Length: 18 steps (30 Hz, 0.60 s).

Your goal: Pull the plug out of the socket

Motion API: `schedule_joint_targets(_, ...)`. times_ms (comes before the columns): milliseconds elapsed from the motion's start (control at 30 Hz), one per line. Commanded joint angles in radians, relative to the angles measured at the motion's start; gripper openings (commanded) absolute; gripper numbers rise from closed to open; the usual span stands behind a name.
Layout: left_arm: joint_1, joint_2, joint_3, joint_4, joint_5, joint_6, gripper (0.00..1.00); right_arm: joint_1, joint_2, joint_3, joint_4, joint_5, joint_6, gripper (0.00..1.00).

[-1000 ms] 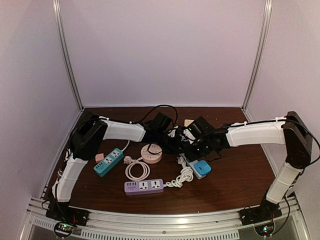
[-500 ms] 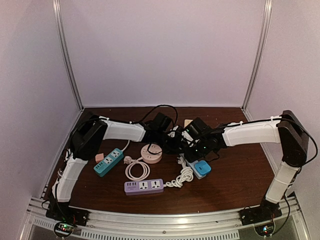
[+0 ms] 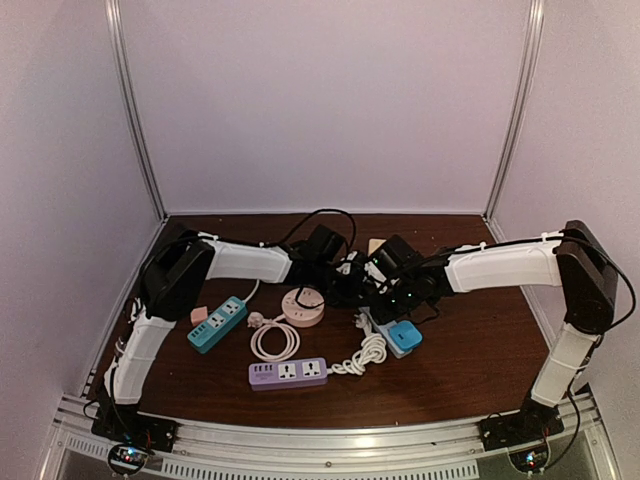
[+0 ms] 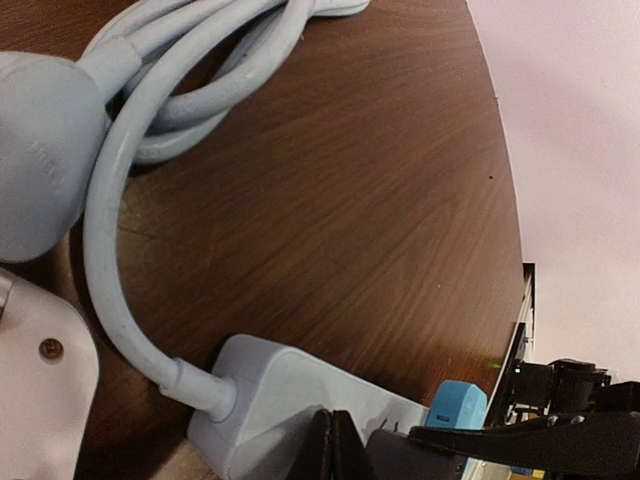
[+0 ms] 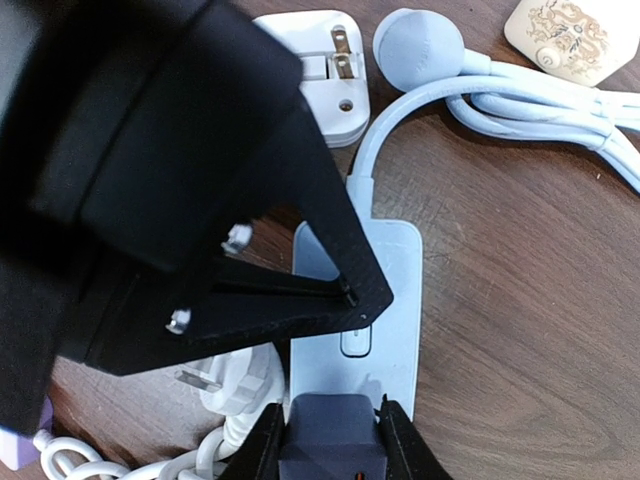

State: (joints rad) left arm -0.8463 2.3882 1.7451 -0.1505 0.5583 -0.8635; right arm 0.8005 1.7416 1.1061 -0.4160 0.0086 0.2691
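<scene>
Sitting partway along the strip [image 5: 380, 270], the plug [image 5: 330, 432] lies squarely between the fingers of the right gripper [image 5: 330, 452], which press against its two sides. Strip's long axis runs straight away from them; left gripper [image 5: 348, 293], fingers together, tip on strip just beyond plug. Right arm placed to pull, likely straight off the strip's face.

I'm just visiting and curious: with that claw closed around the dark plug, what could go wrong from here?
1. The right gripper pinches only the sides of the dark plug, so it may slip off when it pulls.
2. The left gripper, shut, seems to pin the grey power strip with just its tip. The strip could lift or tilt with the plug.
3. A loose white plug lies close by and could get dragged.
</scene>
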Motion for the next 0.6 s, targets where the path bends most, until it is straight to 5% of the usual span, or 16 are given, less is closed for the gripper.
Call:
schedule_joint_targets(0, -0.009, 0.074, -0.045, -0.233, -0.135, 0.052, 0.03, -0.009, -0.083, 0.005, 0.046, 0.061, 0.030, 0.00)
schedule_joint_targets(367, -0.019, 0.080, -0.090, -0.291, -0.196, 0.100, 0.02, -0.052, -0.102, 0.004, 0.057, 0.017, 0.064, 0.00)
schedule_joint_targets(567, -0.019, 0.083, -0.092, -0.296, -0.204, 0.103, 0.02, 0.030, -0.103, 0.011, 0.054, 0.096, 0.007, 0.00)
